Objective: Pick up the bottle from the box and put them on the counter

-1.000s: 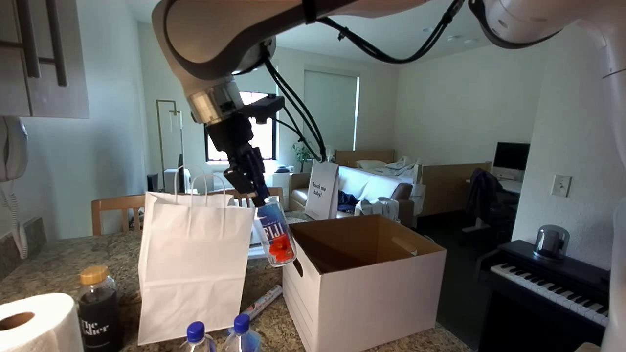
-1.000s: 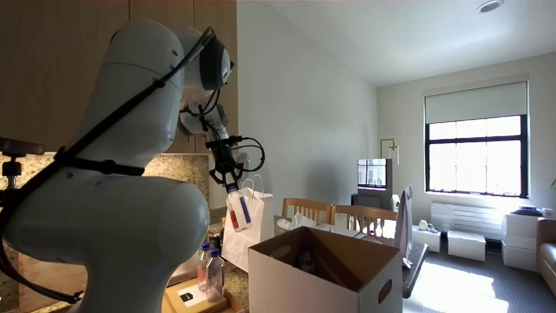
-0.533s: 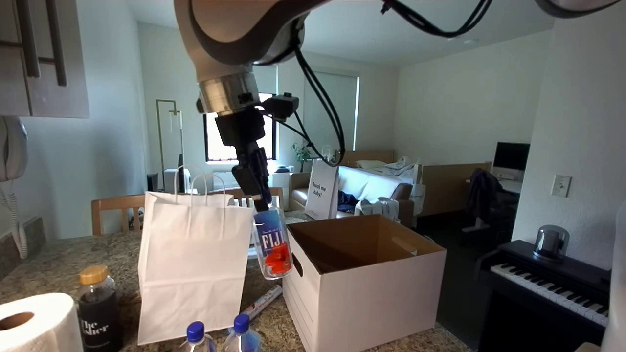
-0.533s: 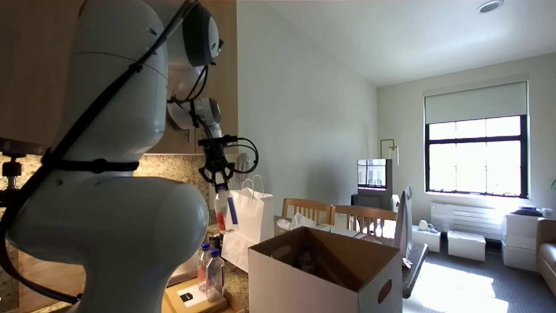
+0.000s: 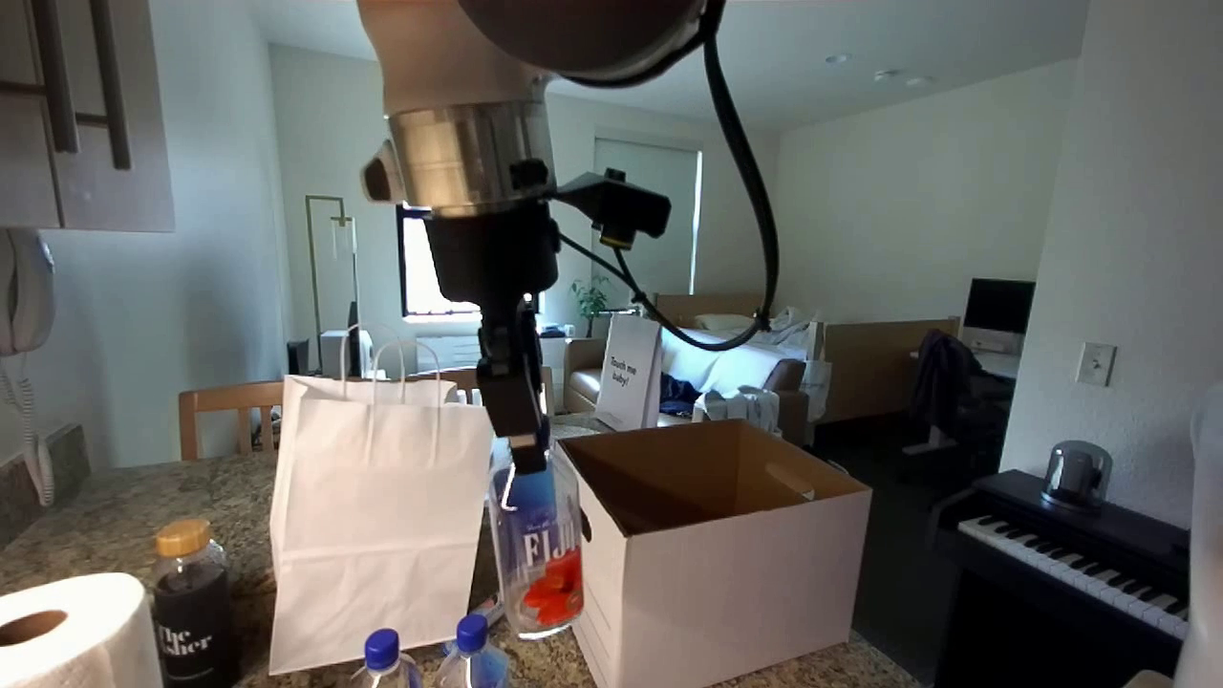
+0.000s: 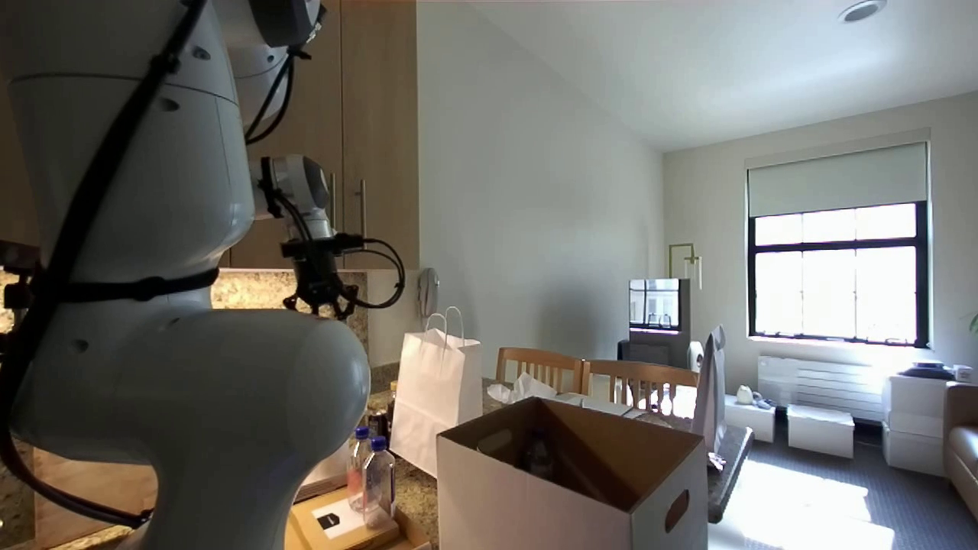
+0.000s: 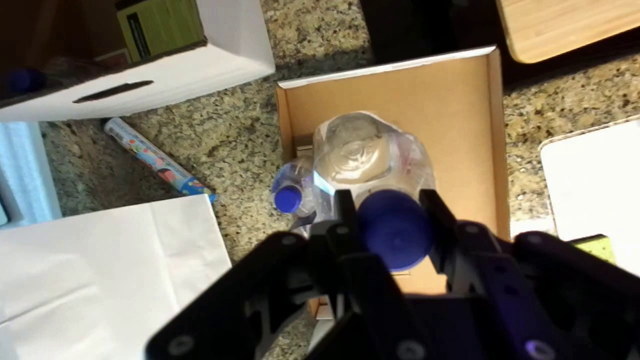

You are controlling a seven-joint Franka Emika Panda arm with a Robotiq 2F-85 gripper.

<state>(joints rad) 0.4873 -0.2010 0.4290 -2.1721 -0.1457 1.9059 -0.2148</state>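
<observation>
The bottle (image 5: 537, 549) hangs below my claw (image 7: 390, 222), nearly upright, and I have the claw clenched around its blue cap (image 7: 397, 232). Seen from my wrist, it is above a shallow cardboard tray (image 7: 455, 125) that lies on the counter (image 7: 245, 145) under my claw; in an exterior view my arm (image 6: 244, 382) hides it. Two other bottles (image 6: 378, 481) with blue caps stand close together, lower than my claw and near its load. The box (image 5: 736, 592), white outside and brown within, stands off to one side of my claw, apart from what I hold; one more bottle (image 6: 539, 458) is inside it. On that same side of my claw stands the white paper bag (image 5: 382, 535), and a printed tube (image 7: 156, 159) lies on the counter between the two.
</observation>
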